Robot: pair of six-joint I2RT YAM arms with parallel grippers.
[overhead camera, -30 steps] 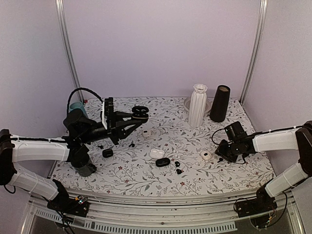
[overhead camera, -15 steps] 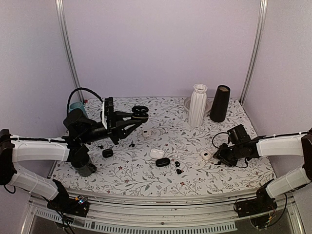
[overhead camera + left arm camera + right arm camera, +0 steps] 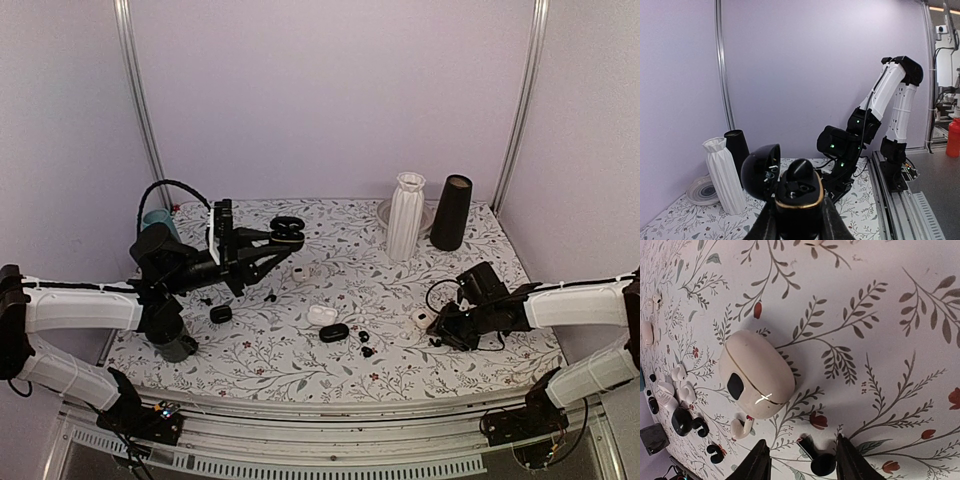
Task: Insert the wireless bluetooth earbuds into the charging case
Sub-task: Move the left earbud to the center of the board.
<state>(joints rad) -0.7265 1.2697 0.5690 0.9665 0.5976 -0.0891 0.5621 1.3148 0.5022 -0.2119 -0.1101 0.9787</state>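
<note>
My left gripper [image 3: 800, 222] is shut on an open black charging case [image 3: 799, 192] with a gold rim, held up in the air with its lid [image 3: 760, 170] swung left. A rounded black piece rises from its far side. From above, this case [image 3: 287, 231] hangs over the table's back left. My right gripper [image 3: 802, 457] is open and low over the table, its fingers either side of a black stemmed earbud [image 3: 819, 458] without touching it. More black earbuds [image 3: 366, 344] lie near the table's middle.
A closed white case [image 3: 757, 375] and a white earbud [image 3: 740, 427] lie just beyond my right gripper. A black case [image 3: 334, 332], a white case [image 3: 322, 313] and a small black case [image 3: 221, 313] sit mid-table. White vase [image 3: 405, 215] and black cone [image 3: 451, 212] stand at the back.
My right arm has swung left towards the white case, bringing its open fingers around the black earbud. The left arm and its case have not moved.
</note>
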